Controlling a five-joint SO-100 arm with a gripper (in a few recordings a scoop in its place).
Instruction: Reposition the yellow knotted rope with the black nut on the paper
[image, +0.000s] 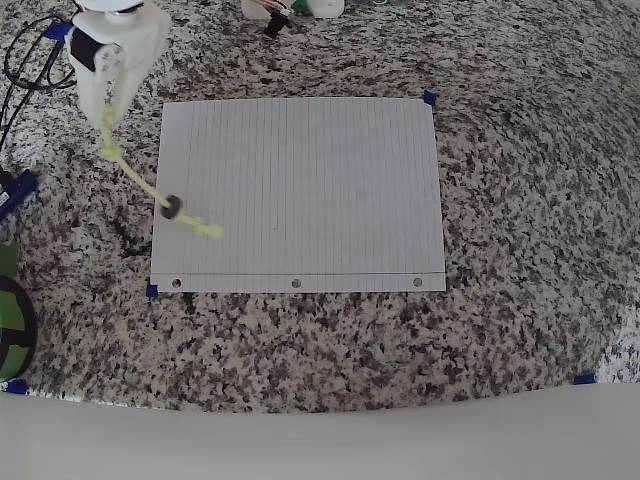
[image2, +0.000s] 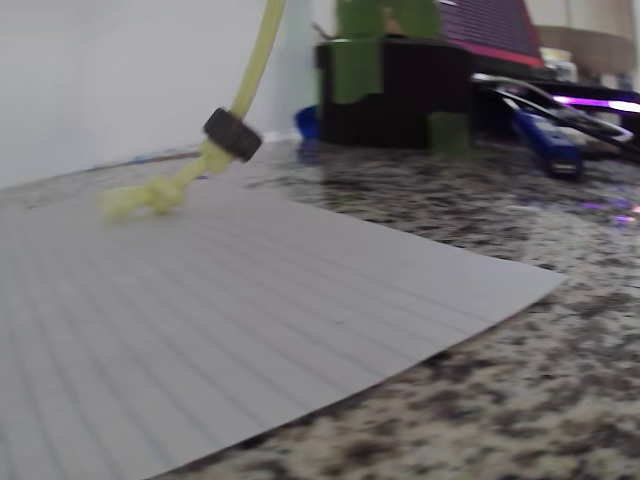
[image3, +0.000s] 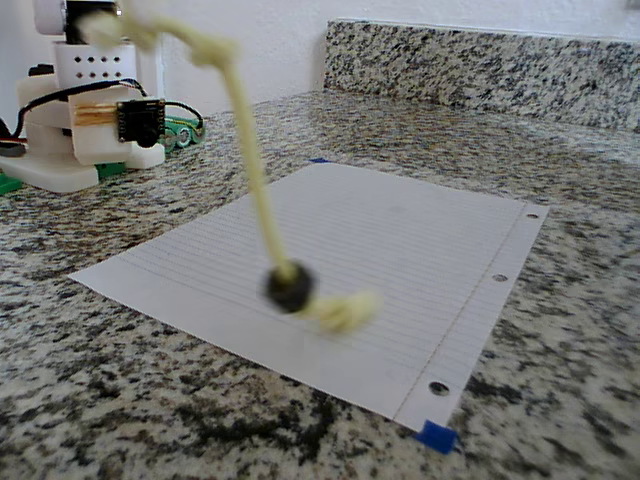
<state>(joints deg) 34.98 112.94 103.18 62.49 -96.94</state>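
Observation:
The yellow knotted rope (image: 137, 178) hangs slanting from my white gripper (image: 106, 116), which is shut on its upper part, left of the paper's (image: 320, 180) far-left corner. The black nut (image: 170, 208) rides low on the rope, over the paper's left edge. Below it, the end knot (image: 209, 230) touches the sheet. In the fixed view the rope (image3: 252, 180) drops from the top left to the nut (image3: 290, 287) and the knot (image3: 345, 312) on the paper (image3: 400, 220). The wrist view has the nut (image2: 232, 133) just above the paper (image2: 200, 340) and the knot (image2: 140, 200) lying on it.
The granite counter (image: 520, 330) surrounds the sheet, with blue tape (image: 430, 98) at its corners. Black cables (image: 25, 60) and a green object (image: 10, 310) lie at the left edge. Small items (image: 290, 10) sit at the far edge. The arm's base (image3: 80, 130) stands by the white wall.

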